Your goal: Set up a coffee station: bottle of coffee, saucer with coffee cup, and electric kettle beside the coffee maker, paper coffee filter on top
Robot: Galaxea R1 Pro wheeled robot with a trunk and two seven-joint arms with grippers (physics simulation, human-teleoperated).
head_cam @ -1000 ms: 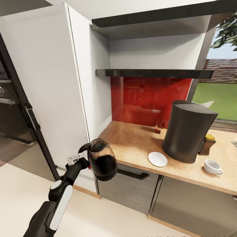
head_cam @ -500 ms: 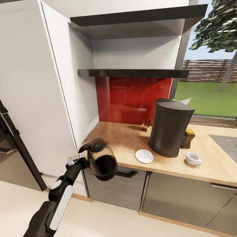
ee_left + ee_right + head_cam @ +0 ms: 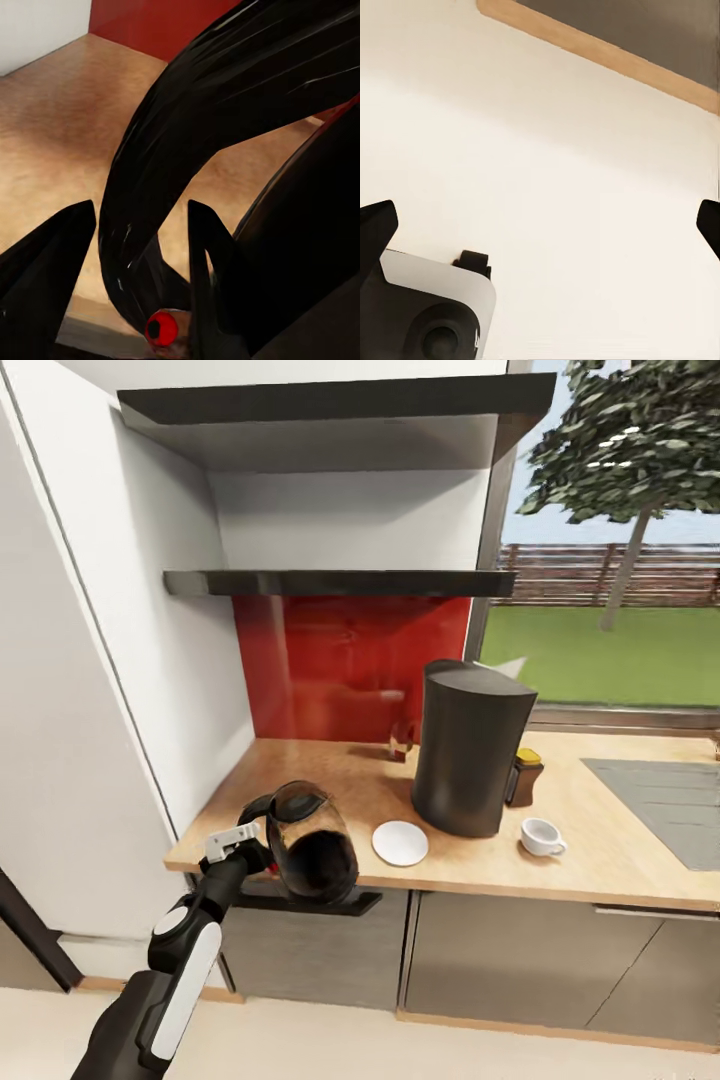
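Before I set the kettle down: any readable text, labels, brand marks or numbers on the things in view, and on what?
None can be read.
bottle of coffee: a yellowish band, no letters legible.
coffee maker: plain dark body, no mark.
electric kettle, held by the left gripper: no print; just a red button.

The left gripper point(image 3: 139, 247) has its two dark fingers point(image 3: 45, 262) on either side of the big black loop handle point(image 3: 225, 112) of the electric kettle point(image 3: 315, 240), closed around it. A red button point(image 3: 161, 328) shows at the handle's base. Beyond lies the beige countertop point(image 3: 67, 127), its front edge just under the fingers, with a red backsplash point(image 3: 157, 22) and white wall point(image 3: 37, 26) at its far edge.
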